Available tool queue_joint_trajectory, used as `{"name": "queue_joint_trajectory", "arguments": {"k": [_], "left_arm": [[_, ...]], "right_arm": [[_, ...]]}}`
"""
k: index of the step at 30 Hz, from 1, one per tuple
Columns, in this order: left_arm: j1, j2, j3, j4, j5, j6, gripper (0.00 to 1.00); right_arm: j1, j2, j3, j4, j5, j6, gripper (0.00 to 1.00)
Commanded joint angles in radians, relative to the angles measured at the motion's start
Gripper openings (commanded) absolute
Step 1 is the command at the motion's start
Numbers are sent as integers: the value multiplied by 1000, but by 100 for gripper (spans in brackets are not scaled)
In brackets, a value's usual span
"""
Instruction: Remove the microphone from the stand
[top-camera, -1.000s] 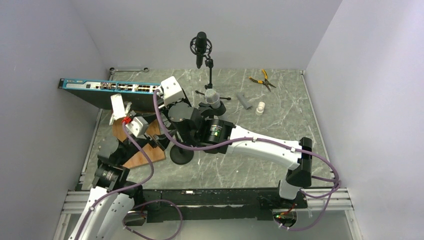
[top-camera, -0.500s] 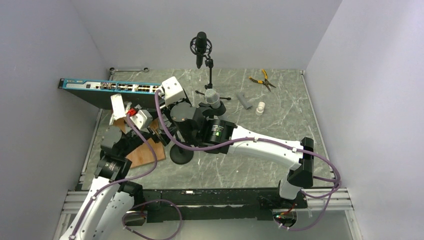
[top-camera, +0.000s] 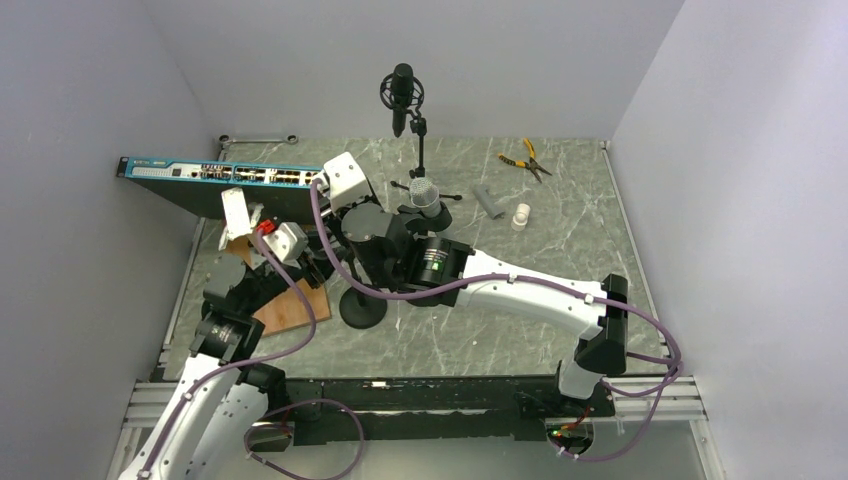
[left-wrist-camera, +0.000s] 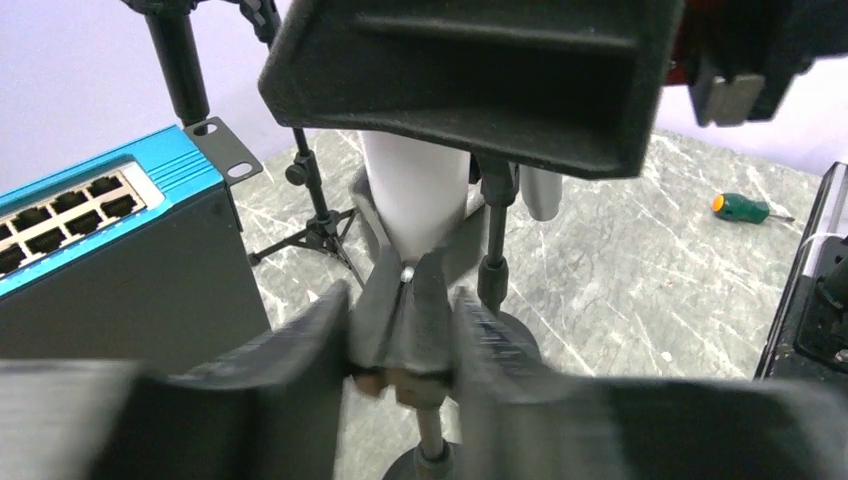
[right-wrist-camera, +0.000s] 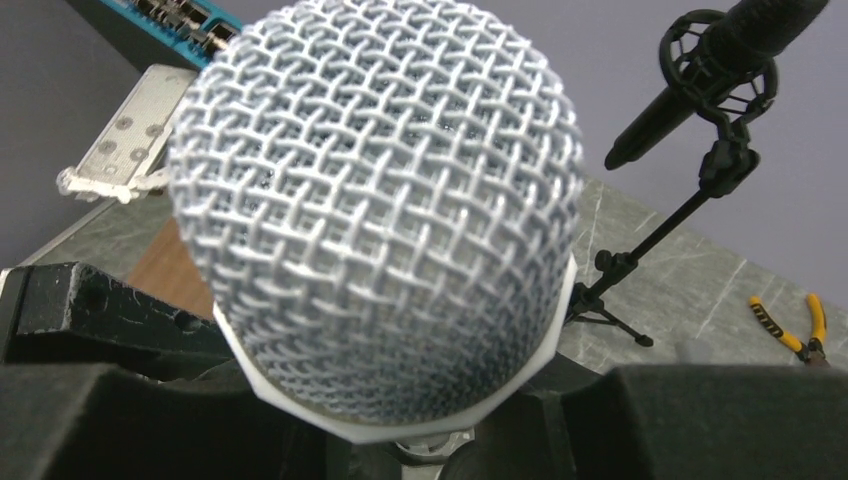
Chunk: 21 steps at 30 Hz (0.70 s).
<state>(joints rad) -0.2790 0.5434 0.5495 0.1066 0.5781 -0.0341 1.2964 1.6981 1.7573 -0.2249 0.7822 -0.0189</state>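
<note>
The microphone (top-camera: 424, 192) has a silver mesh head and a white body (left-wrist-camera: 415, 195), and it sits in the grey clip (left-wrist-camera: 405, 320) of a black stand with a round base (top-camera: 361, 312). My right gripper (top-camera: 426, 216) is shut on the microphone just below its head. That head (right-wrist-camera: 375, 210) fills the right wrist view and hides the right gripper (right-wrist-camera: 430, 445) contact on the body. My left gripper (left-wrist-camera: 402, 335) is shut on the stand's clip, one finger pressed against each side, above the thin pole (left-wrist-camera: 432, 440). From above, the left gripper (top-camera: 322, 262) lies left of the stand.
A blue network switch (top-camera: 220, 180) stands at the back left, with a wooden board (top-camera: 292, 305) in front of it. A black microphone on a small tripod (top-camera: 402, 95) stands behind. Pliers (top-camera: 525, 158), a grey tube (top-camera: 490, 202), a white piece (top-camera: 520, 215) and a green screwdriver (left-wrist-camera: 745, 208) lie on the table.
My left arm has moved only a little, and its gripper has gone from wide open to shut on the clip. The right arm and the microphone have not moved.
</note>
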Motion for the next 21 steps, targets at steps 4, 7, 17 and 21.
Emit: {"name": "queue_joint_trajectory", "arguments": {"k": [4, 7, 17, 21], "left_arm": [[-2, 39, 69, -79, -21, 95, 0], [-2, 33, 63, -83, -13, 97, 0], [-2, 26, 44, -75, 31, 90, 0], [-1, 27, 40, -71, 45, 86, 0]], "right_arm": [[1, -15, 28, 9, -42, 4, 19], [2, -18, 43, 14, -46, 0, 15], [4, -51, 192, 52, -74, -101, 10], [4, -109, 207, 105, -71, -145, 7]]}}
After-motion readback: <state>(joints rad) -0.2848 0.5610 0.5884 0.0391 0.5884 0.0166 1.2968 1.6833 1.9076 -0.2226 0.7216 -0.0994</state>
